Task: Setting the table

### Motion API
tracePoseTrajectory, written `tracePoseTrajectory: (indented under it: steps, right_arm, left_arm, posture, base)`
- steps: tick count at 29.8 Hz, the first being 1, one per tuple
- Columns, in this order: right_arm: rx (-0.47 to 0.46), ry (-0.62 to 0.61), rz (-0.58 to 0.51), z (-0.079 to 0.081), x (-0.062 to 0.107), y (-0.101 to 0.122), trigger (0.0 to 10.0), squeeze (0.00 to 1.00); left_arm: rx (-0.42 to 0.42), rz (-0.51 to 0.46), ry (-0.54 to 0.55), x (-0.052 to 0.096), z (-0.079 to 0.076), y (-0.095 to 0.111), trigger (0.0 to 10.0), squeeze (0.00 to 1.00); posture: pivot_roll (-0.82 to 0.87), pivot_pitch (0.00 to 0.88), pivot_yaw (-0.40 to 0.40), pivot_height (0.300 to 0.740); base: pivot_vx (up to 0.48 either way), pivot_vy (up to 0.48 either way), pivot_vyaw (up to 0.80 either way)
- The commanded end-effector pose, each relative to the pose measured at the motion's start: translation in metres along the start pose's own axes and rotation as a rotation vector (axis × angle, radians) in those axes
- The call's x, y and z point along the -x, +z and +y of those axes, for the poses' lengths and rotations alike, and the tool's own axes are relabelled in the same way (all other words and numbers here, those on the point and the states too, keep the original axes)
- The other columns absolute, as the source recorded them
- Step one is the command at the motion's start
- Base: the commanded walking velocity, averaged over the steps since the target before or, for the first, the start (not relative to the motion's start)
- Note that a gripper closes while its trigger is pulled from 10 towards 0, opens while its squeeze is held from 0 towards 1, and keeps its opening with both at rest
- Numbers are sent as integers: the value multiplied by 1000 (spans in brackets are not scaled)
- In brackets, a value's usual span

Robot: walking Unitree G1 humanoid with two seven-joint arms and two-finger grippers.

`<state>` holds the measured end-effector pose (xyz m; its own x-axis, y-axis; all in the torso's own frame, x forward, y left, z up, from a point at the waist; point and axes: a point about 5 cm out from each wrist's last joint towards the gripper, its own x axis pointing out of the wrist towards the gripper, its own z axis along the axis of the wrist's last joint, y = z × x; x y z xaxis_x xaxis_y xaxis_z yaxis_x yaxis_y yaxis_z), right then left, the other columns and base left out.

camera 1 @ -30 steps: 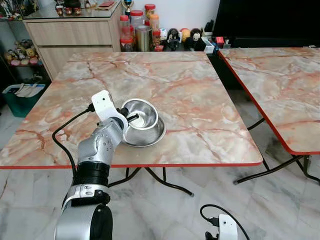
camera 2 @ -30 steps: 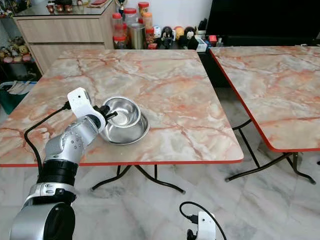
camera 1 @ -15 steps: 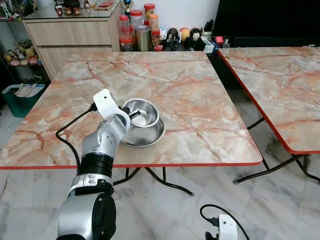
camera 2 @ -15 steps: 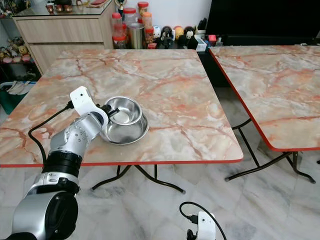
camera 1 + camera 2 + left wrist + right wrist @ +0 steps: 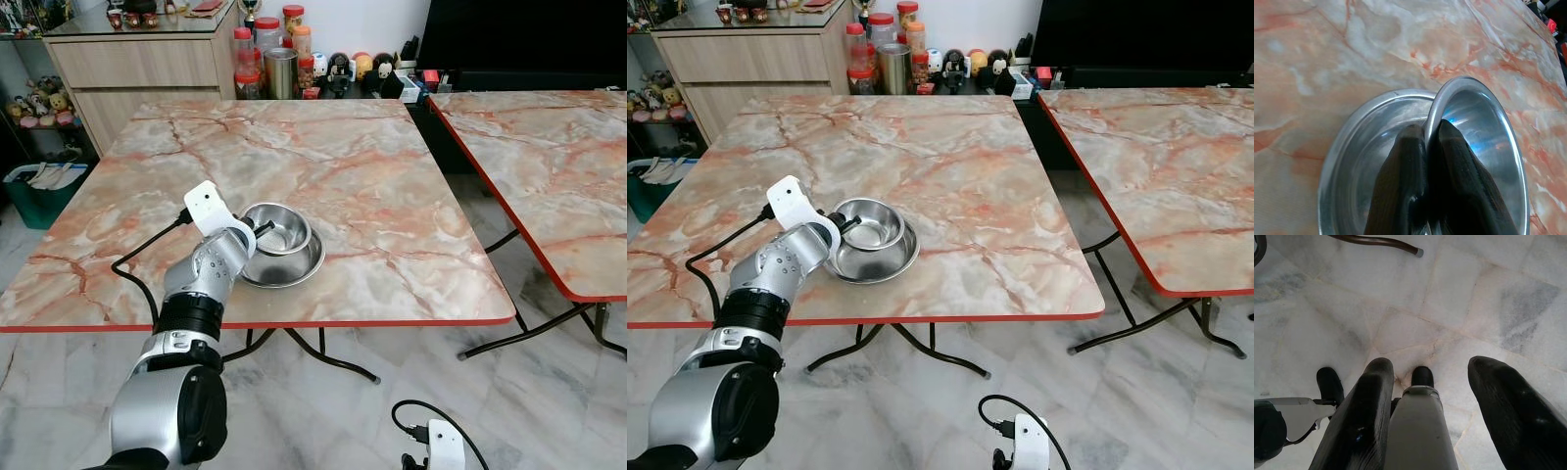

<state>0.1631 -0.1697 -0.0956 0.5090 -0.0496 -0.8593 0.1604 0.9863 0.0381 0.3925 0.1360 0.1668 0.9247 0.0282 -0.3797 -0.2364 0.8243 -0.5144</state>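
Observation:
A large steel bowl sits on the marble table (image 5: 372, 186), near its front edge. A small steel bowl (image 5: 281, 227) is held over the larger bowl (image 5: 294, 269). My left gripper (image 5: 257, 228) is shut on the small bowl's near rim; in the left wrist view the two black fingers (image 5: 1410, 161) pinch the small bowl (image 5: 1484, 147) over the large bowl (image 5: 1352, 161). My right gripper (image 5: 1425, 377) hangs open by my side above the floor.
A second marble table (image 5: 549, 166) stands to the right across a narrow gap. Behind the table are a wooden cabinet (image 5: 137, 69) and several jars (image 5: 269, 59). A teal bin (image 5: 39, 191) sits on the floor at the left.
The left gripper has lowered the small bowl a little, closer to the larger bowl. The right arm has stayed still.

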Motion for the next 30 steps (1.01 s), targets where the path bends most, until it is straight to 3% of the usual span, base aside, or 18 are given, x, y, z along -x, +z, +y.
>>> tracePoseTrajectory:
  steps: [1,5,10,11,17,23,30]
  right_arm:
    - [-7,-1,-5,0,0,1,10000,0]
    - [-6,-1,-5,0,0,2,10000,0]
    - [-9,0,-8,0,0,2,10000,0]
    - [-10,0,-8,0,0,2,10000,0]
    - [-13,-1,-10,0,0,2,10000,0]
    - [-10,-2,-10,-1,0,2,10000,0]
    - [-9,-3,-12,-1,0,3,10000,0]
  left_arm:
    - [10,11,4,-1,-2,2,10000,0]
    - [14,31,5,-2,-2,0,10000,0]
    - [46,-64,-64,-3,0,14,10000,0]
    - [3,-106,-128,-3,-1,18,10000,0]
    - [1,-133,-201,-3,2,19,10000,0]
    - [40,-194,-308,-1,14,19,10000,0]
    - [26,-221,-331,1,30,15,10000,0]
  posture:
    - [51,0,-6,740]
    - [52,0,-5,740]
    - [50,0,-5,740]
    - [48,0,-5,740]
    - [42,0,-6,740]
    - [41,0,-15,740]
    - [39,0,-17,740]
  base:
    - [0,0,0]
    - [0,0,0]
    - [0,0,0]
    - [0,0,0]
    - [0,0,0]
    - [0,0,0]
    - [0,0,0]
